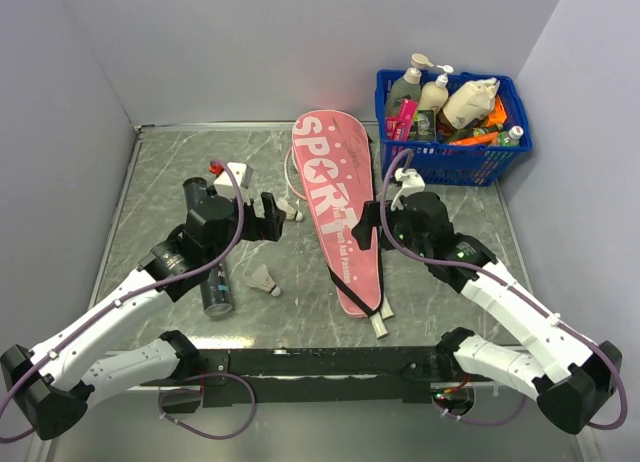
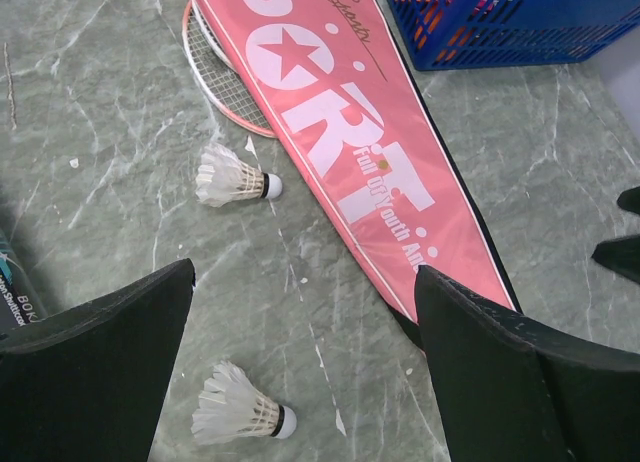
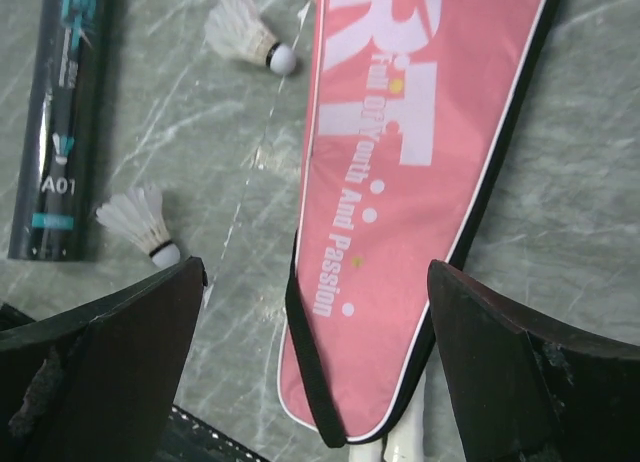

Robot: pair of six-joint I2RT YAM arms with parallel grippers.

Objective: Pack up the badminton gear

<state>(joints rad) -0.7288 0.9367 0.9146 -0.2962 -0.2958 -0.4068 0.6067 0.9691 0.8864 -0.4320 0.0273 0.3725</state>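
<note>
Racket cover [image 1: 338, 217]: soft, light, floppy fabric. Grasp at black strap edge. Lies mid-table, running 12 to 6.
Rackets [image 2: 215, 67]: thin and stiff, rims peeking out at cover's 10.
Shuttlecocks [image 1: 264, 280]: fragile feathers, pinch at cork. Both at cover's 9.
Black tube [image 1: 215, 292]: rigid, rolls. At cover's 8.
Count: one cover, two rims, two shuttlecocks, one tube.
Left gripper [image 1: 272, 218], right gripper [image 1: 367, 224]: spread wide, empty, flanking cover.
</note>
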